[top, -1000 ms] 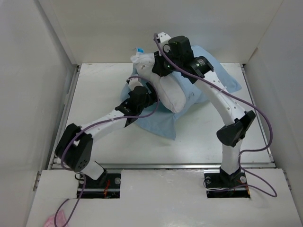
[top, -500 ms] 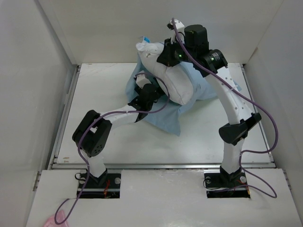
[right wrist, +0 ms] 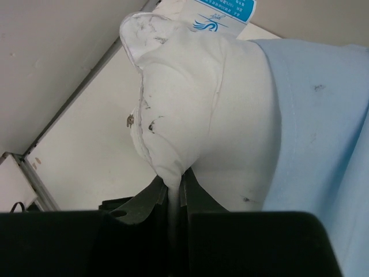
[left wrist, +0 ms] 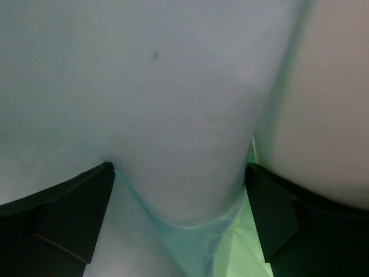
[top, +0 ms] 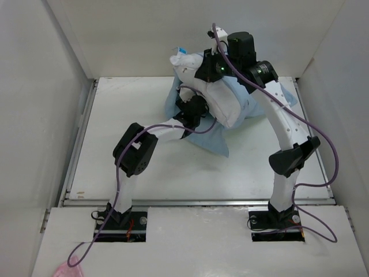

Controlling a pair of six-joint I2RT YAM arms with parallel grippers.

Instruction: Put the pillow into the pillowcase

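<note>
The white pillow (top: 223, 107) hangs tilted, its blue-and-white tag (top: 181, 51) at the top. My right gripper (top: 203, 70) is shut on the pillow's upper edge and holds it up; the right wrist view shows the pinched corner (right wrist: 190, 115), the gripper (right wrist: 176, 187) and the tag (right wrist: 222, 8). The light blue pillowcase (top: 214, 142) lies under and around the pillow's lower part. My left gripper (top: 193, 108) reaches in beneath the pillow. Its fingers (left wrist: 75, 213) stand wide apart against the pillow (left wrist: 173, 86), with mint-green pillowcase fabric (left wrist: 230, 254) between them.
White enclosure walls (top: 34, 115) stand on the left, back and right of the white table (top: 115, 115). A metal rail (top: 196, 202) runs along the table's near edge. Purple cables (top: 323, 144) loop from both arms.
My right gripper lifted the pillow higher and carried it right and back. My left arm pushed forward and right, deeper under the pillow. The pillowcase shifted right with them.
</note>
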